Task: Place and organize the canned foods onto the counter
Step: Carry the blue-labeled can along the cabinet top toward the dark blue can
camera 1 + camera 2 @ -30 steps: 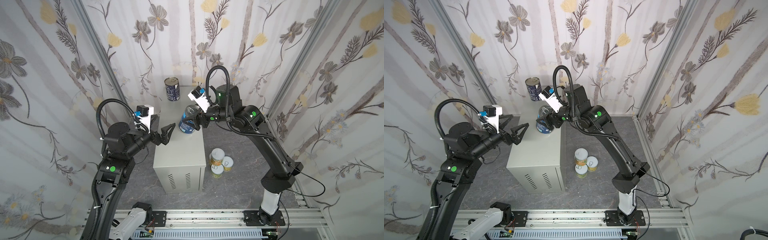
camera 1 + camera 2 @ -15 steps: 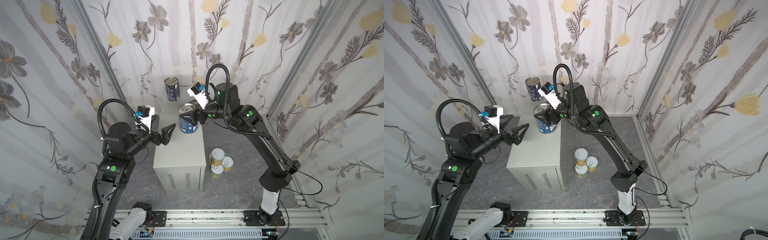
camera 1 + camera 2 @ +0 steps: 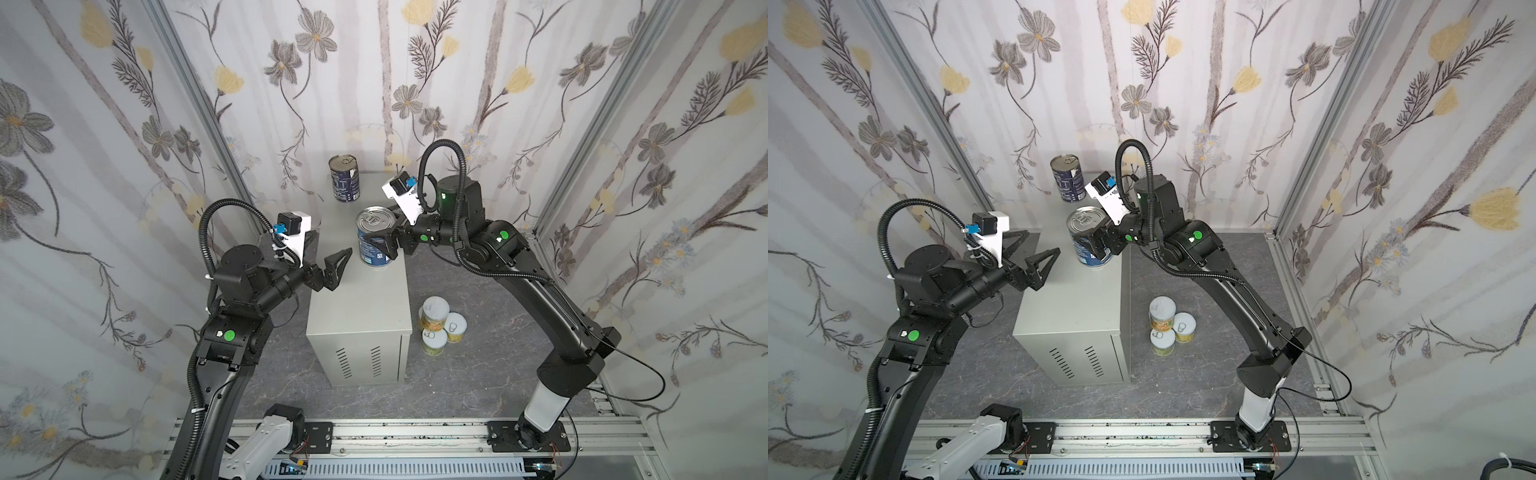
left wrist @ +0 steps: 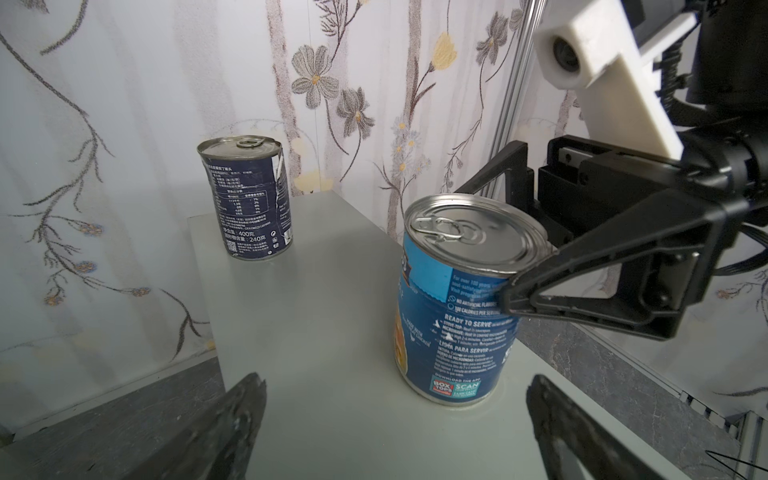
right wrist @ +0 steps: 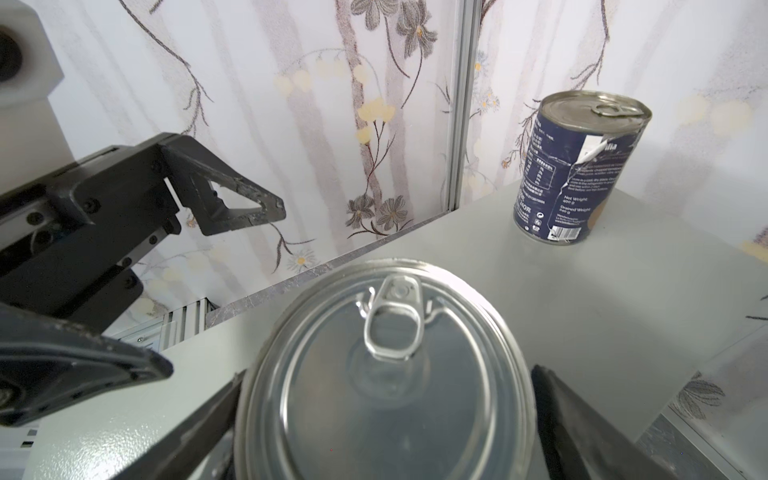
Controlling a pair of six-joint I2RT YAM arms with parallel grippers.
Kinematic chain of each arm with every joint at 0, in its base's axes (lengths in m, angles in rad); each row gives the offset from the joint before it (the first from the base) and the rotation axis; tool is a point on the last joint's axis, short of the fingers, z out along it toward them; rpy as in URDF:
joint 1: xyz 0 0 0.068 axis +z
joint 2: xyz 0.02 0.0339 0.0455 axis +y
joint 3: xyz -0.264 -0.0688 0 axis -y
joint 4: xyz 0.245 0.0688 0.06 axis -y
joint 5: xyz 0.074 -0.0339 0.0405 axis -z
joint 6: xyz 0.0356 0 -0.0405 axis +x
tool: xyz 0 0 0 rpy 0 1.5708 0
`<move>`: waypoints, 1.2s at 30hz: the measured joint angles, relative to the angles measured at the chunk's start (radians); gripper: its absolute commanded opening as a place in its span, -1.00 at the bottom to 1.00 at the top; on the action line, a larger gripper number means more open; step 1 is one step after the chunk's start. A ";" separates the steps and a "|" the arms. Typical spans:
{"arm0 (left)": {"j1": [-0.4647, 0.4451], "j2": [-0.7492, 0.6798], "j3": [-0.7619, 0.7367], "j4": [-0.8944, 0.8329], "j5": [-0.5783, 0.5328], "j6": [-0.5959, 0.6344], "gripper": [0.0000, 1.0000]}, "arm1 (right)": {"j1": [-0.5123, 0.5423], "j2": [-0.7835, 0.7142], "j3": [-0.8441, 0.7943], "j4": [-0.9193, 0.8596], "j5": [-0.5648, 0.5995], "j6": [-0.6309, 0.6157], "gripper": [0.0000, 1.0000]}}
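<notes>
One blue soup can (image 3: 376,220) straddled by right pincer (image 3: 378,241), grip cannot be told | left pincer (image 3: 1034,249) spread wide, empty, just beside | can stood on grey worktop (image 3: 357,303), navy tin (image 3: 344,183) behind | short tins (image 3: 436,328) clustered on floor (image 3: 498,332)

Bright, even, diffuse light; shadows are faint. Both top views are sharp mid-frame, with the wallpaper (image 3: 83,208) stretched and softer at 9 and 3 o'clock. In the wrist views the can lid (image 5: 386,374) smears and carries a white sheen, and the left fingers (image 4: 224,432) are out of focus
</notes>
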 measured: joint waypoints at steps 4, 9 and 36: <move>0.000 0.000 -0.004 0.005 0.006 -0.003 1.00 | 0.000 -0.036 -0.075 0.051 0.013 0.015 0.99; 0.000 -0.006 -0.006 0.008 0.008 -0.004 1.00 | 0.000 -0.037 -0.098 0.089 0.020 0.026 0.89; -0.034 -0.055 -0.076 0.033 0.007 0.002 1.00 | -0.196 0.352 0.208 0.407 0.064 0.137 0.41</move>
